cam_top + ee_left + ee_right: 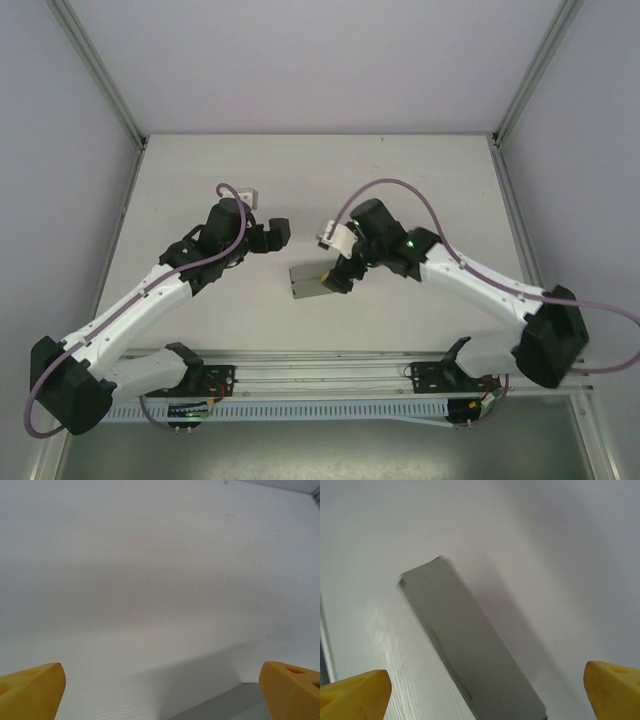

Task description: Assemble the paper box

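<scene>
Yellow fingertips (355,692) of the right gripper (487,695) stand wide apart and grip nothing. The folded grey paper box (465,645) lies flat on the white table (560,555) below the gap, clear of both visible tips. Just as widely spread, the left gripper (162,692) hangs over the table. From above, the box sits mid-table, its right end under the right gripper, the left gripper near its upper left.
</scene>
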You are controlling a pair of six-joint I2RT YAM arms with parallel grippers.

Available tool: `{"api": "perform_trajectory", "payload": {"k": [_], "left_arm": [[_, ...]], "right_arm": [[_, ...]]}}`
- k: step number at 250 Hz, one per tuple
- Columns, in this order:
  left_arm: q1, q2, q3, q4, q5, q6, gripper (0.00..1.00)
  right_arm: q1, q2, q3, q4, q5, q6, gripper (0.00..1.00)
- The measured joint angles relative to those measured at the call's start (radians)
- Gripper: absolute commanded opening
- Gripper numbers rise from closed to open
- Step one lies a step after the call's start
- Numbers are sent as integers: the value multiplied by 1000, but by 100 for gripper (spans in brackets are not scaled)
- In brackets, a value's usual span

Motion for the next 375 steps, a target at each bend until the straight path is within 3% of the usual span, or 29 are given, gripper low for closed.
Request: {"api": "perform_trajectory", "payload": {"k": [54,84,133,176,213,246,284,342,375], "left_arm": [[49,14,-24,-3,0,-1,98],[85,12,-60,-3,2,-8,98],[113,12,-86,-4,3,-9,98],[113,-3,-102,-4,-1,-9,98],[113,-41,-103,-5,-17,-9,98],[113,-83,-109,-10,-36,-9,99],[113,-118,-119,-26,-53,-13,98],[113,-154,-142,-41,-61,-20,99],[113,-166,-150,-41,-74,-24,98]], "right_arm": [[-1,324,305,-259,-59,-340,99],[-1,431,340,-320,-53,-420,98],[4,549,415,-390,-24,-476,87],[22,556,417,-383,30,-457,78],[32,533,388,-332,92,-409,59],[35,481,365,-305,155,-374,55],[41,406,328,-218,249,-337,33],[42,378,285,-92,396,-314,30],[46,378,200,84,540,-344,31]]}}
